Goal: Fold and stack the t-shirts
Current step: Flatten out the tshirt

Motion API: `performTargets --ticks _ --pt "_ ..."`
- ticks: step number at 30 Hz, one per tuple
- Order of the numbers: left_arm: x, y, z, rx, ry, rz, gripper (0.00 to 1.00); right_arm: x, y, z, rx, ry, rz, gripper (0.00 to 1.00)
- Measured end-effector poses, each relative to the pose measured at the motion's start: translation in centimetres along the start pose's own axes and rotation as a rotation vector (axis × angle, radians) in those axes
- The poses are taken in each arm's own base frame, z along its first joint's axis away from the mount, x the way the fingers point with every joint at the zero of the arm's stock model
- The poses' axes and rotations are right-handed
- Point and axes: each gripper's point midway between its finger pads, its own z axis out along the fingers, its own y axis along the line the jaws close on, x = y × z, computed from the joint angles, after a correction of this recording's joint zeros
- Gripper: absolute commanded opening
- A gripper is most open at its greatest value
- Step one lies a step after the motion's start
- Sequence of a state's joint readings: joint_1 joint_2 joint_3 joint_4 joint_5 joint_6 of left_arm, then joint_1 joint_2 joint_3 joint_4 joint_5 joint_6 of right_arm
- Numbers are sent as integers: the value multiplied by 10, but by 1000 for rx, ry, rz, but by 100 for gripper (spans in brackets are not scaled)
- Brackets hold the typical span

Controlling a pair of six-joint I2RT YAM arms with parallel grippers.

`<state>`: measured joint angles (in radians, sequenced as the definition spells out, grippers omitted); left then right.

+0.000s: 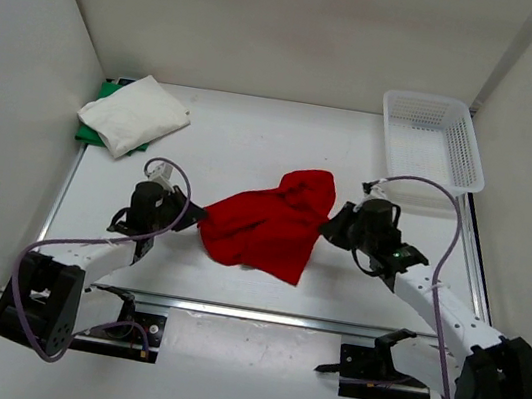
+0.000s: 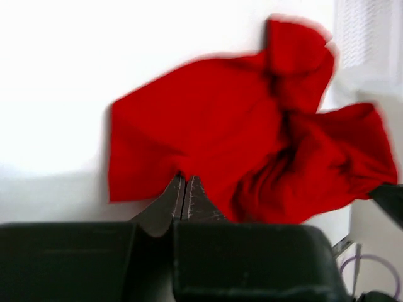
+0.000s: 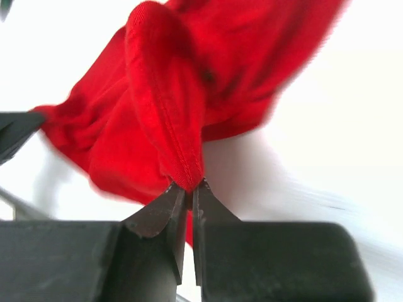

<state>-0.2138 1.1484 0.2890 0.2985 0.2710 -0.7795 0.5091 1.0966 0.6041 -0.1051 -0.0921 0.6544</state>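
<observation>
The red t-shirt [image 1: 272, 226] lies crumpled mid-table between my two arms. My left gripper [image 1: 195, 215] is at its left edge; in the left wrist view its jaws [image 2: 184, 179] are shut, pinching the near edge of the red cloth [image 2: 208, 119]. My right gripper [image 1: 330, 228] is at the shirt's right side, and its jaws [image 3: 189, 185] are shut on a stitched fold of the red cloth [image 3: 157, 94]. At the back left, the white t-shirt [image 1: 136, 113] lies folded on top of the green t-shirt [image 1: 109, 92], which shows only at its edges.
A white plastic mesh basket [image 1: 441, 104] stands at the back right corner, partly visible in the left wrist view [image 2: 365, 31]. Walls close the table at left, back and right. A metal rail [image 1: 258, 315] runs along the near edge by the arm bases.
</observation>
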Motion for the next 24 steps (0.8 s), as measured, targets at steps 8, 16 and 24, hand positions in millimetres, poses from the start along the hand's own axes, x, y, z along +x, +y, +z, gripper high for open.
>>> performTargets --ticks 8,16,24 --pt "-104 -89 -10 134 -176 50 0 -70 -10 -30 45 -84 -1 0" --pt "-186 -158 -85 260 -380 131 0 -166 83 -131 -138 -345 -170 0" --pt "-214 -185 -121 271 -407 172 1 -169 146 -204 -281 -434 -278 0"
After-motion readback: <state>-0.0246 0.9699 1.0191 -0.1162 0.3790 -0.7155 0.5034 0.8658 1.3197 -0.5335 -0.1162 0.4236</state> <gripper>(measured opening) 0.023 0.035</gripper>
